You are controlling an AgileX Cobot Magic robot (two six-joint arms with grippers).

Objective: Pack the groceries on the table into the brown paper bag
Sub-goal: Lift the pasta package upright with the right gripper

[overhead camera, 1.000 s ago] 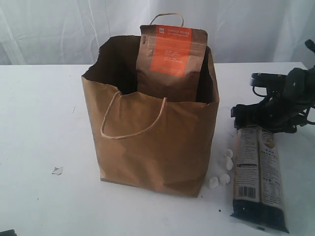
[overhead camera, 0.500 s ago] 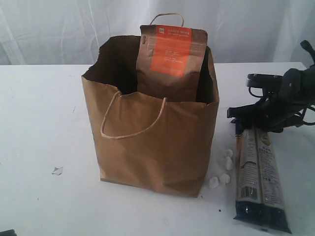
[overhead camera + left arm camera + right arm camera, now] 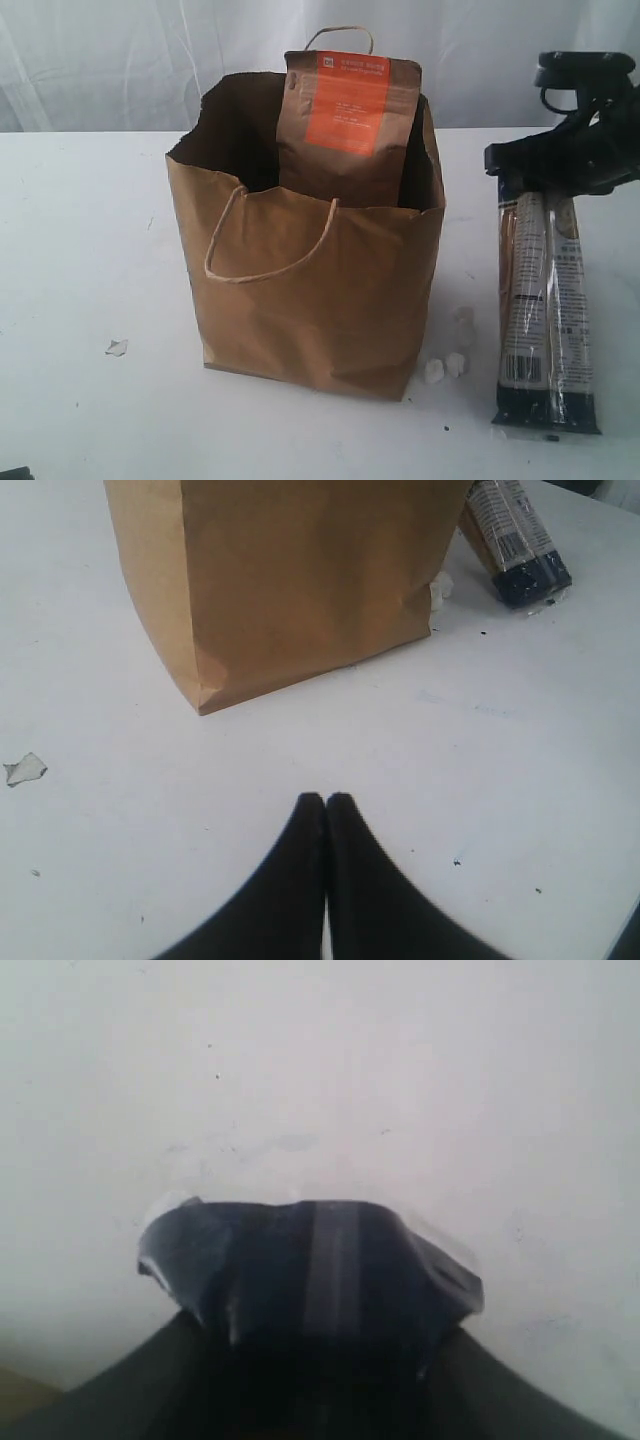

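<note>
- The right hand [image 3: 545, 178], in the upper right of the exterior frame, had closed from a spread stance and now pinched the top end of the long dark-blue noodle packet [image 3: 546, 310].
- A second earlier the packet lay flat on the surface [image 3: 90, 250]. Now it hung nearly upright at the right edge of the frame. Whether its lower end had cleared the surface could not be told.
- In the right wrist view the packet's dark end [image 3: 310, 1260] filled the gap between the jaws.
- The brown paper bag [image 3: 310, 290] stood unmoved at centre, mouth open, with the brown pouch with orange label [image 3: 345, 120] upright inside.
- The left hand [image 3: 326, 825] hovered low with its fingers pressed together, holding nothing.
- White scraps [image 3: 445, 366] lay by the bag's lower right corner.
- Judged from this, the grasp had taken, and the packet still needed lifting over the bag's rim.
</note>
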